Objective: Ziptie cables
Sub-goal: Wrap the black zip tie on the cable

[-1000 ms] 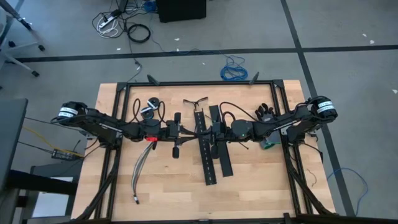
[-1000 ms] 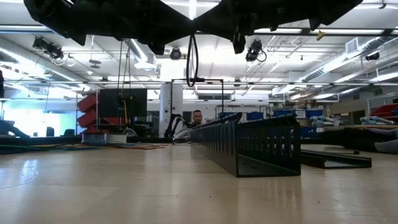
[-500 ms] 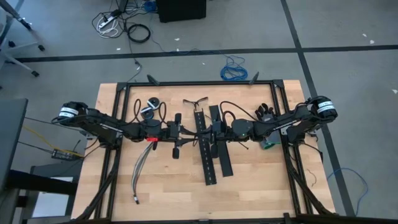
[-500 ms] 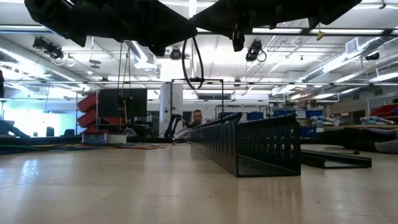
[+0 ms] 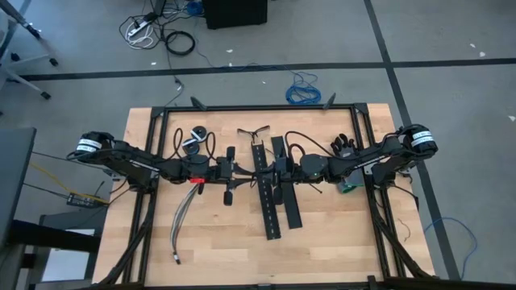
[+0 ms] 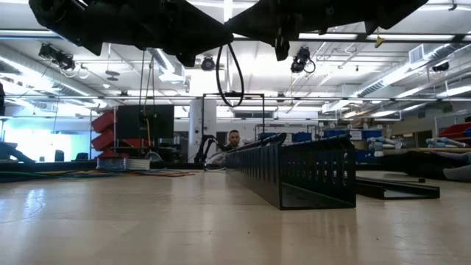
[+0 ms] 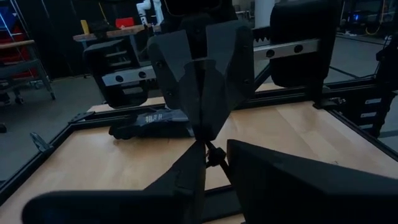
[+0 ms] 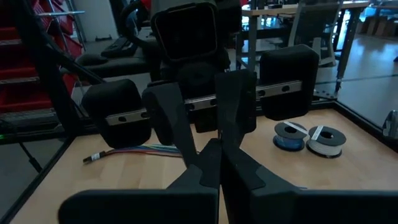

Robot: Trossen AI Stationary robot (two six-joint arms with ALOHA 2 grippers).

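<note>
High view: I've got both arms reaching in to the table's (image 5: 322,250) middle, grippers nose to nose over the back end of the black perforated strips (image 5: 278,197). Left gripper (image 5: 239,171) and right gripper (image 5: 270,171) sit v. close, nearly touching. Cables (image 5: 182,216) lie on the wood on the left side, under and in front of the left arm, running toward the front edge; nothing grips them. Two small spools (image 5: 193,138) sit behind the left arm. Blue coil (image 5: 303,90) on the floor beyond the table.

Low view: arms hang dark along the top. A thin black ziptie (image 6: 229,73) hangs from them as a loop, well clear of the tabletop. Perforated strip (image 6: 294,175) runs away across the table. A person (image 6: 232,139) sits far back in the room.

Left wrist view: left fingers (image 7: 186,180) narrow, pinching the ziptie (image 7: 213,154) at their tips, right gripper's fingers (image 7: 205,87) meeting it from the opposite side.

Right wrist view: right fingers (image 8: 214,165) closed tight together, tips against the left gripper (image 8: 217,118). Whether they clamp the ziptie, can't tell. Cables' (image 8: 134,151) coloured end lies on the wood behind, spools (image 8: 311,137) off to the other side.
</note>
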